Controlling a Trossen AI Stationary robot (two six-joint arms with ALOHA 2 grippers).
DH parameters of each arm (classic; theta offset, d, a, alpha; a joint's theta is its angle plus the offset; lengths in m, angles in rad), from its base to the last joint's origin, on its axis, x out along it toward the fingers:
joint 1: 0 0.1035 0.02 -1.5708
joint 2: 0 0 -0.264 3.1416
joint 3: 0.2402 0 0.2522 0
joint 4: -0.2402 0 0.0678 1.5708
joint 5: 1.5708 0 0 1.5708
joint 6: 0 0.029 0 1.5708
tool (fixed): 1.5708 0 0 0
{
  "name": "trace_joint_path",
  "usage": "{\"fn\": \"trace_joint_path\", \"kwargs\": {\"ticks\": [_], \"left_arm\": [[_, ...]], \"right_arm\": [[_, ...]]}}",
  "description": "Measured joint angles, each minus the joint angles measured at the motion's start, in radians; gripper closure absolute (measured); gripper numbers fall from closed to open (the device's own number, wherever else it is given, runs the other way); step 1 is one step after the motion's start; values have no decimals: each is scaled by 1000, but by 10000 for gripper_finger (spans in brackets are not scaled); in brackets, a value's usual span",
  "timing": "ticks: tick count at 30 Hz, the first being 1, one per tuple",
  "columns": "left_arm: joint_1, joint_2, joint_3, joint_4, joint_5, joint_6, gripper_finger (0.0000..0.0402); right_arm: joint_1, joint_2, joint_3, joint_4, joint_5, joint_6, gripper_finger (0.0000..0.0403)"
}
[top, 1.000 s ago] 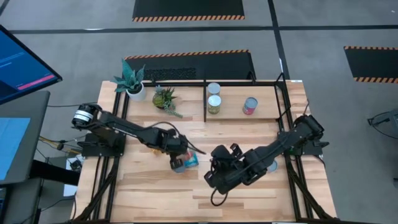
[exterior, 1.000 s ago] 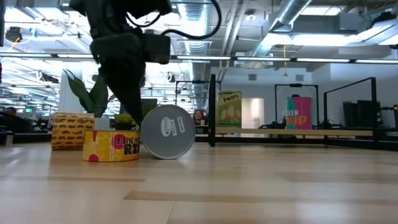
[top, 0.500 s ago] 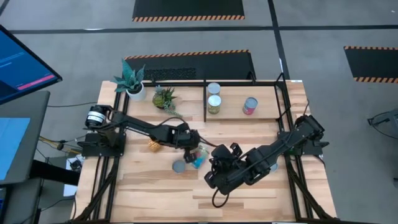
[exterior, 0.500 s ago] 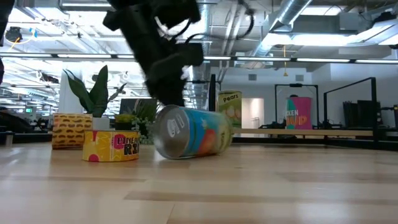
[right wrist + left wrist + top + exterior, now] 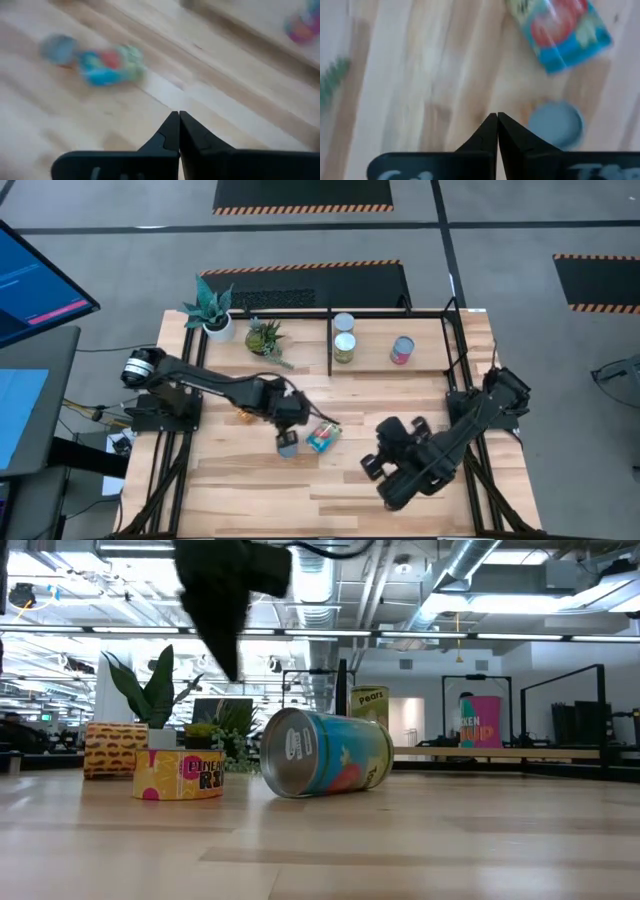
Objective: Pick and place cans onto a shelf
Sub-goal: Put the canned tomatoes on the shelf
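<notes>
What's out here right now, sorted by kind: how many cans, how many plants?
Cans on the shelf: 3
Loose cans on the table: 3
Potted plants: 2
Total: 8

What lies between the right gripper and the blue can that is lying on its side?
In the high view, only bare wood tabletop lies between the right gripper and the tipped blue can. The right wrist view shows the same.
</notes>
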Motion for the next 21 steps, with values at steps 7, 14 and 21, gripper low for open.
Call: {"fn": "trace_joint_path", "kwargs": {"ticks": [7, 14, 21], "left_arm": [[-149, -59, -52, -41, -23, -242, 401], [-219, -59, -53, -79, -102, -378, 402], [-219, -59, -53, -205, -213, -584, 401]], "right_arm": [[-162, -84, -311, 188, -177, -163, 383], [-423, -246, -550, 668, -370, -724, 385], [-633, -353, -821, 1160, -656, -889, 380]]}}
